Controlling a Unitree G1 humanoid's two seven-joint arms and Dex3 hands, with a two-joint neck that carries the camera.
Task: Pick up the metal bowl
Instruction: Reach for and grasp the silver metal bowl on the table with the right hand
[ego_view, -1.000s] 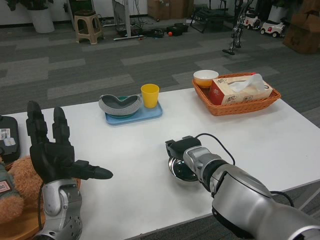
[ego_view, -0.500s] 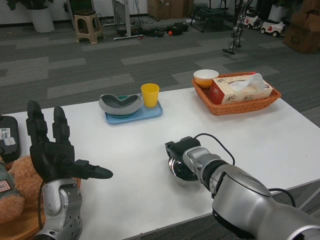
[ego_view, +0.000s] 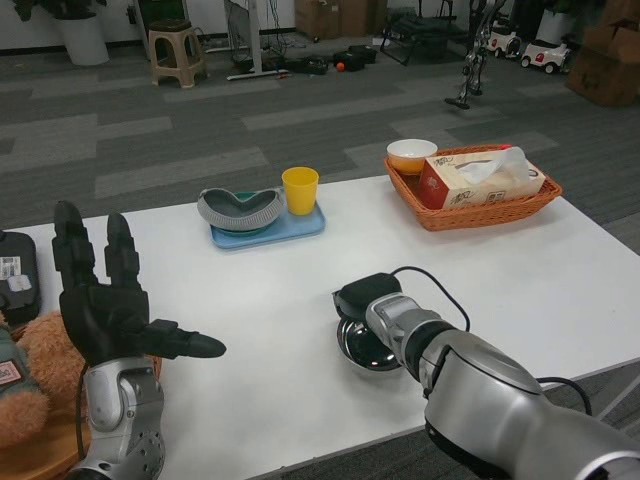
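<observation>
Bowl: shiny round metal bowl (ego_view: 366, 347) at 6 o'clock on white tabletop (ego_view: 520, 270), nothing visible inside.
Right robot hand (ego_view: 362, 293): over bowl's far rim; grip unclear.
Left robot hand (ego_view: 103, 305): spread, 8 o'clock.
Wicker basket (ego_view: 480, 212): tissue box (ego_view: 478, 181), orange bowl (ego_view: 411, 156), 2 o'clock.
Blue tray (ego_view: 285, 228): yellow cup (ego_view: 300, 190), grey dish (ego_view: 240, 209).

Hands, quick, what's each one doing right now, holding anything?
Left hand: open, fingers spread, raised at the table's left edge, holding nothing.
Right hand: on the metal bowl's far rim; cannot tell whether it grips.

No legible text — red tissue box (ego_view: 470, 183) print too small, black device (ego_view: 15, 275) white label unreadable
</observation>
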